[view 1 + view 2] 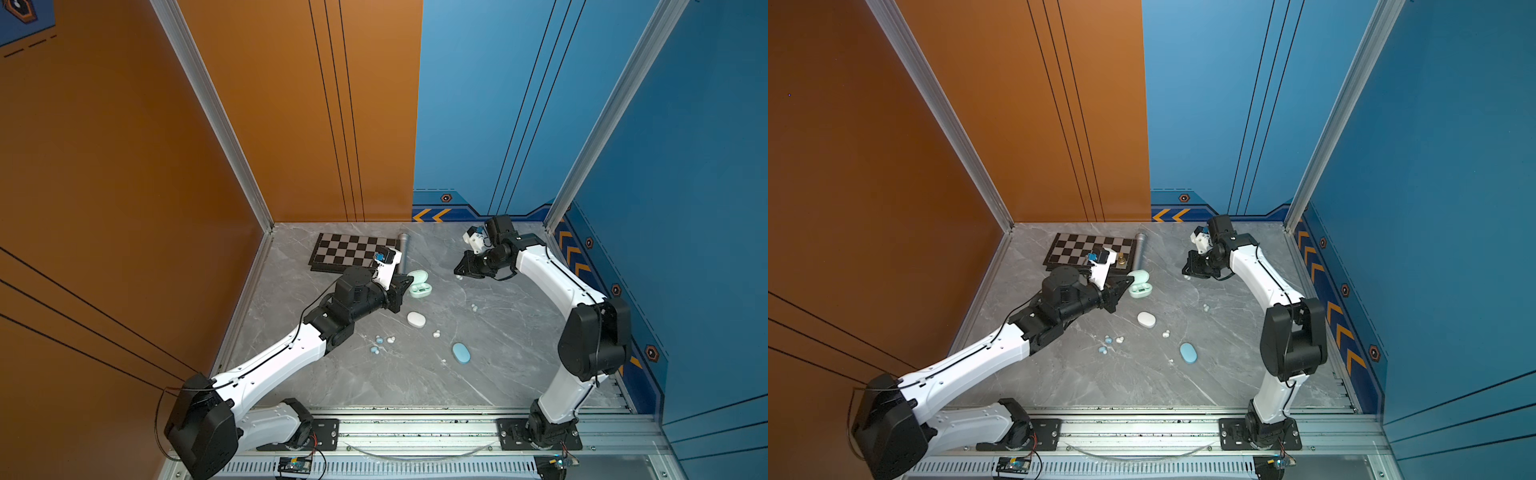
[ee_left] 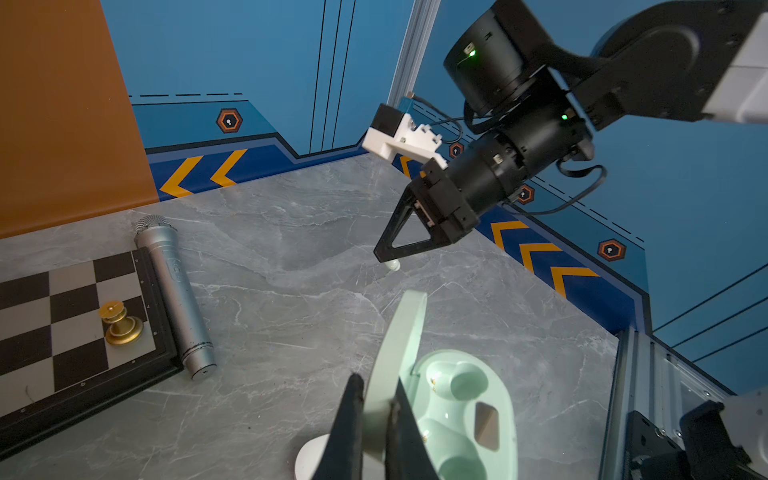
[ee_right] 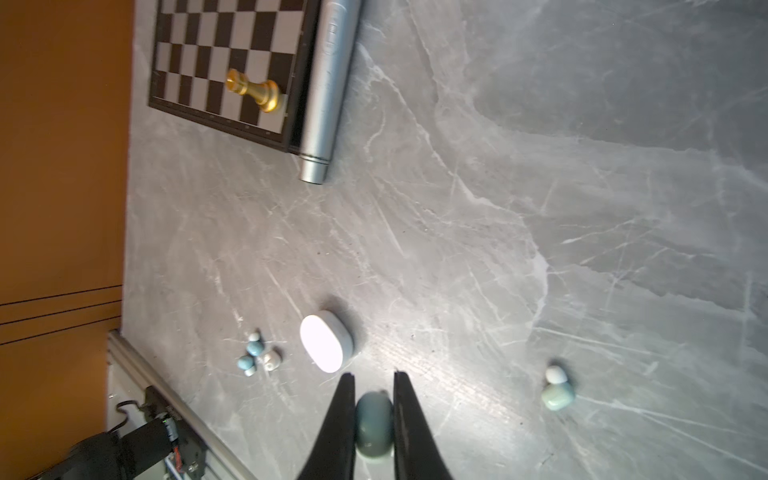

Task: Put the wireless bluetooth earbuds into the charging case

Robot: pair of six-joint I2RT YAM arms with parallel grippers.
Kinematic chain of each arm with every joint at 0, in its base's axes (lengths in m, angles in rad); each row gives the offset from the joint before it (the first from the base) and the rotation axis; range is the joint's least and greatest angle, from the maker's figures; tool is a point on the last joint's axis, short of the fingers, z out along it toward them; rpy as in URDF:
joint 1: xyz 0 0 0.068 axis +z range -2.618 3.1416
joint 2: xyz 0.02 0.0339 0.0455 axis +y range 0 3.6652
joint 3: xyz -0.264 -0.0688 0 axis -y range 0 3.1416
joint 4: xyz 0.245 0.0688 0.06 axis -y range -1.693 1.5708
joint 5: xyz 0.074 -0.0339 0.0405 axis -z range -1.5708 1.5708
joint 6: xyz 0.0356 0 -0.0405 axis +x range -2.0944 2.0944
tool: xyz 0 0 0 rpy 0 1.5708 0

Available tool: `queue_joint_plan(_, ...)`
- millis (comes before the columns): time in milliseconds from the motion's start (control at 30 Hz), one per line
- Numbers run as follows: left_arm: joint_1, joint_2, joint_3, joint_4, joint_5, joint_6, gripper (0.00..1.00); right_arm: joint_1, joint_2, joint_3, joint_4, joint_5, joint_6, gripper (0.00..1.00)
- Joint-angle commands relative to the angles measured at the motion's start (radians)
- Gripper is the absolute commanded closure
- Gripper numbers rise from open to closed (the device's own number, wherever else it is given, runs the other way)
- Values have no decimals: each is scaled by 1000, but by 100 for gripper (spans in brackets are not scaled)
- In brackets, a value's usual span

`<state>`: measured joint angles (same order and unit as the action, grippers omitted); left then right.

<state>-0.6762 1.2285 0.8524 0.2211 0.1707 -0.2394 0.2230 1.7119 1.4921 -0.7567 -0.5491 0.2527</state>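
Fingers of the left gripper fill the foreground of the left wrist view, clamped on the raised lid of the mint-green charging case. The case is held open in the air above the grey marble tabletop, near the chessboard, with both wells bare. The right gripper is closed on a pale green earbud lifted clear of the tabletop, a short way from the case.

Loose earbuds:
- A light blue and white cluster lies near the left forearm.
- A white earbud lies between the closed white case and the closed light blue case.
- A pale green-white earbud lies toward the right arm.

A silver microphone lies against the chessboard edge. A gold chess piece stands on the board.
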Motion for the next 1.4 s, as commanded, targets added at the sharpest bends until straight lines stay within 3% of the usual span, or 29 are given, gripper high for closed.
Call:
queue_joint_plan(0,-13,41,42,74,-33,33,100,-4,-108,-56,-1,-129,60,89)
queue_joint_plan(200,-31,88,86,76,7,107,100,17,-288,-132,6,-205,101,88)
queue_joint_plan(400,-61,90,102,79,7,172,100,91,-372,-124,6,-262,108,87)
queue_joint_plan(600,-83,88,111,99,38,223,100,151,-387,-95,10,-290,106,87)
queue_joint_plan(1367,-100,92,146,140,104,200,100,156,-398,-116,2,-231,53,84)
